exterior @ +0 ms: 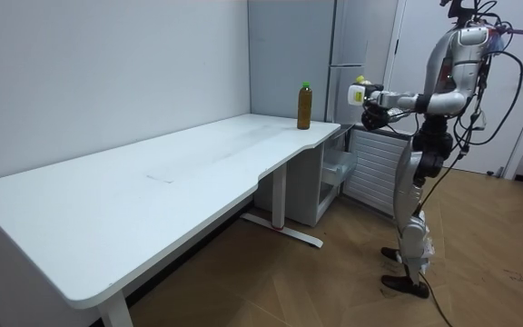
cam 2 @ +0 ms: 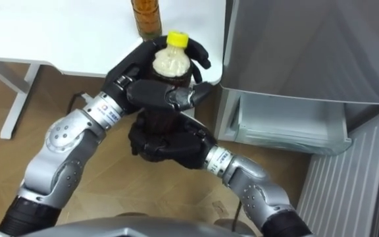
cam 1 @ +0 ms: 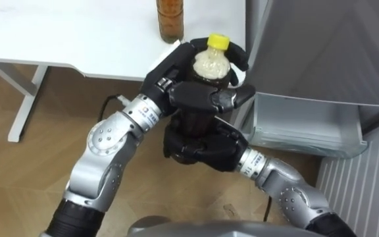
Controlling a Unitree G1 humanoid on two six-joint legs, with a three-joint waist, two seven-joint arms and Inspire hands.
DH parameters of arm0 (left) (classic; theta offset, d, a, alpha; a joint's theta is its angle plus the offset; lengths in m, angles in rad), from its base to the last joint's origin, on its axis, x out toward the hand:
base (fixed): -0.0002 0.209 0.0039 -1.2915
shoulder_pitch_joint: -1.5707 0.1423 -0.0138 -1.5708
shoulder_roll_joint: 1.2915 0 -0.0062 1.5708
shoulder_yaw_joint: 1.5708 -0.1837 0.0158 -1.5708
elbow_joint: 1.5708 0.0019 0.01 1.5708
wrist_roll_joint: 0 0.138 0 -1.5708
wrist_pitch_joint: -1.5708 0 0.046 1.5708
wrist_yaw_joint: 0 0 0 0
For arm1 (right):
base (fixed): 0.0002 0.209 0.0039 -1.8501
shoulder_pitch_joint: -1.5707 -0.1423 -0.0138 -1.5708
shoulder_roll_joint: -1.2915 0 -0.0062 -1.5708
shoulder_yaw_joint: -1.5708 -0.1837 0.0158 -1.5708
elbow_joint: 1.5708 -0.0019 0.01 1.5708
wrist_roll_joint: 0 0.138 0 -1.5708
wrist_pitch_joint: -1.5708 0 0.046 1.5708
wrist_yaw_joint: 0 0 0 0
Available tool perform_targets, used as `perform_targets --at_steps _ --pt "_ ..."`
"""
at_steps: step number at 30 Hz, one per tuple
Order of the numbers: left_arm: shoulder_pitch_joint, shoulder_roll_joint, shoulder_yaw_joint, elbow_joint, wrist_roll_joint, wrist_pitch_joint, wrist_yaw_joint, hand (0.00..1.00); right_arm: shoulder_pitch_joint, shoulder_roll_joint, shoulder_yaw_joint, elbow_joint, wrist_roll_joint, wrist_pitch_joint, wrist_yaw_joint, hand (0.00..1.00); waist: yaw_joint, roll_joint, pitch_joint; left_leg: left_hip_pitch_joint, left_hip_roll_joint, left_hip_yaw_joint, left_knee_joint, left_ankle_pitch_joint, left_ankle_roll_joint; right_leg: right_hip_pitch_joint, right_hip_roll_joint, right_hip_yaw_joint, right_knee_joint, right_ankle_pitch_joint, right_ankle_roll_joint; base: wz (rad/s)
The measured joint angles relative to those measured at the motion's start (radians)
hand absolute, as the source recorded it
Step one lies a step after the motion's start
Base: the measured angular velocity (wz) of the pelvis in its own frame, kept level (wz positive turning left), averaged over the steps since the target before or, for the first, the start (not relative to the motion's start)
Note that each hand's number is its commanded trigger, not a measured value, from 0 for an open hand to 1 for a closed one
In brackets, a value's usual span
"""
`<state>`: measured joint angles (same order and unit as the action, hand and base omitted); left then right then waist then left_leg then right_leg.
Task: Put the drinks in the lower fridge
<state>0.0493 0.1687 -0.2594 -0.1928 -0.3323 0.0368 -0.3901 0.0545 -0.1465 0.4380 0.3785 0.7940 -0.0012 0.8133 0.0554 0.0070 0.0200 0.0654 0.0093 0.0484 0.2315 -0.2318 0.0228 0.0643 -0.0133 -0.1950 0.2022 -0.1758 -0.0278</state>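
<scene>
Left robot hand: fingers curled round the shoulder of the clear plastic bottle of dark drink with a yellow cap, just under the cap. Right robot hand: directly below the left, fingers curled round the bottle's base. It's a two-handed hold, with the bottle upright in the air and touching neither table nor fridge.

Just beyond the hands is the corner of the white table. An amber-filled drink bottle stands on it, near the held one. Right of the hands and lower, a pale translucent drawer is pulled out of the grey fridge. It looks empty from here.

My read: early in the task. One drink is in hand and not stowed, and the other is untouched on the table.

Risks:
- Swinging right with both hands locked on could clip the fridge's front panel, which sits above the drawer.
- One hand has to let go to reach down. If the right releases first, only the shoulder grip remains and the bottle may slip or tilt.
- Set down off-vertical in the shallow drawer, it could topple.
- Elbow sweep near the table corner could knock over the amber bottle.
</scene>
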Motion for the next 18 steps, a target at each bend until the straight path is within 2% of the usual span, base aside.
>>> perform_targets --at_steps 3,8,18 --pt "0.000 0.009 0.013 -0.033 -0.003 0.000 0.005 0.00 -0.002 0.008 -0.002 -0.009 0.007 -0.008 0.021 1.00 0.000 0.003 -0.0015 -0.001 0.000 -0.006 -0.002 -0.001 0.000 0.003 0.000 -0.004 0.001 0.000 0.000 0.04" --pt "0.000 0.016 0.021 -0.050 -0.003 0.000 0.003 0.00 -0.003 0.014 -0.003 -0.008 0.023 0.004 0.049 1.00 0.005 0.010 -0.0058 0.000 0.000 -0.007 0.001 -0.001 0.001 0.004 0.000 -0.005 0.003 0.001 -0.001 0.00" --pt "0.000 0.042 0.028 -0.074 -0.002 0.001 0.002 0.00 0.003 0.021 -0.006 -0.008 0.020 0.003 0.061 1.00 0.009 0.011 -0.0064 0.004 0.000 -0.006 0.003 -0.001 0.001 0.004 0.000 -0.003 0.001 0.001 -0.001 0.00"
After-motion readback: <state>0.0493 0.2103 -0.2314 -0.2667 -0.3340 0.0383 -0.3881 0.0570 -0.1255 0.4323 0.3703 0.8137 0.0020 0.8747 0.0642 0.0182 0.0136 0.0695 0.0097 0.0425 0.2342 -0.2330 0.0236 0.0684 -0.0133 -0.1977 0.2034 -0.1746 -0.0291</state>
